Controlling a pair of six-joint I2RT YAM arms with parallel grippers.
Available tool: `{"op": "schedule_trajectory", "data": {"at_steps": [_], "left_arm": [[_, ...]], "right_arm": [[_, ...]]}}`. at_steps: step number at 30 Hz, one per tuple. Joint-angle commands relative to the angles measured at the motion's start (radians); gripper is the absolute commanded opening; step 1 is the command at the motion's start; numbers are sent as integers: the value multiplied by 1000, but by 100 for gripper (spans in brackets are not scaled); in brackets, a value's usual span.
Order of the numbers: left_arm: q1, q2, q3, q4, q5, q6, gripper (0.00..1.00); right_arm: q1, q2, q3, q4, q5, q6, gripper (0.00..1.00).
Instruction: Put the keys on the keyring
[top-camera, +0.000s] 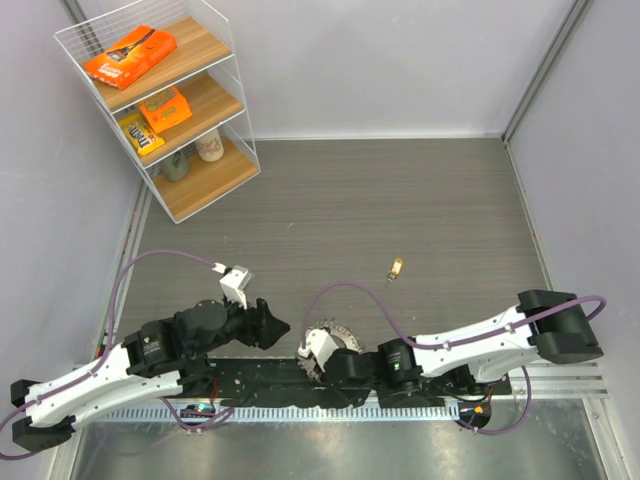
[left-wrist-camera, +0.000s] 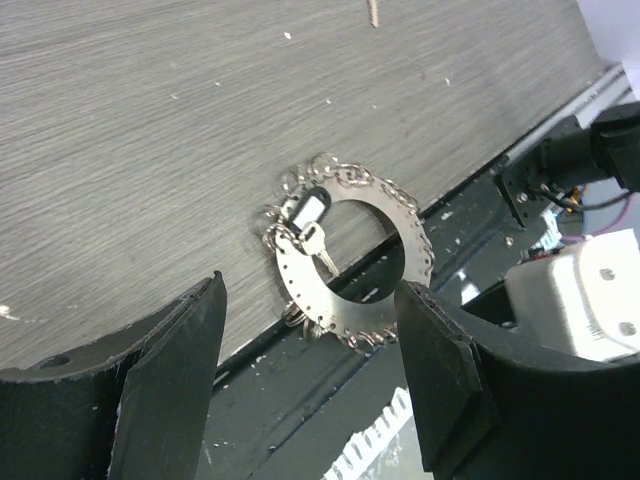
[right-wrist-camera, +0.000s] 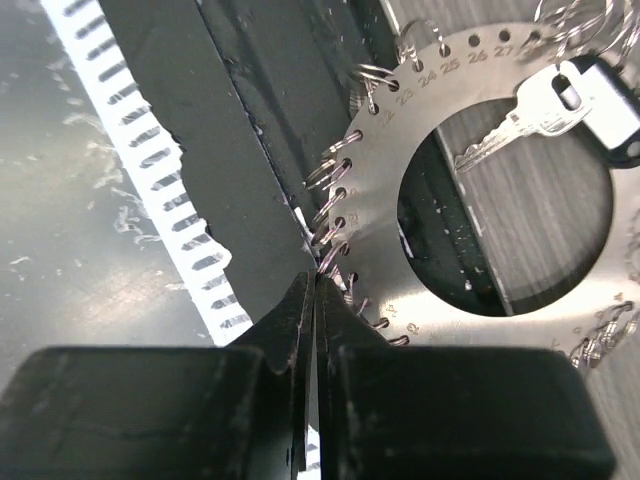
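Zero gap: right tool (right-wrist-camera: 312, 285) pinches keyring (right-wrist-camera: 375, 230) rim; left tool (left-wrist-camera: 310, 290) gapes, empty.

The keyring (right-wrist-camera: 372, 215) is cropped by the right wrist view's edges (the brass key (left-wrist-camera: 373, 12) by the left wrist's top).

Three views of me: one overhead, one on each wrist.
The top camera hangs above and behind my bases, looking down from afar on the whole table (top-camera: 400, 200), shelf (top-camera: 160, 100) at back left. My left wrist camera looks past my left gripper (left-wrist-camera: 308, 300), fingers spread, across the table's near edge, fairly near the keyring (left-wrist-camera: 300, 280). My right wrist camera looks along my right gripper (right-wrist-camera: 313, 285), fingers pressed together, very close on that keyring. All three share the keyring and near edge.
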Motion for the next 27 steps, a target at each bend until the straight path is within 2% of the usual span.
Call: {"op": "schedule_trajectory", "data": {"at_steps": [1, 6, 16, 23, 27], "left_arm": [[-3, -6, 25, 120, 117, 45, 74], [-2, -4, 19, 270, 373, 125, 73], [-3, 33, -13, 534, 717, 209, 75], [-3, 77, -18, 677, 846, 214, 74], [-2, 97, 1, 678, 846, 234, 75]], "right_arm": [[6, -153, -3, 10, 56, -66, 6], [8, -253, 6, -33, 1, -138, 6], [8, -425, 41, -91, -96, -208, 6], [6, -483, 126, -145, -129, -241, 6], [8, -500, 176, -165, -137, -253, 6]]}}
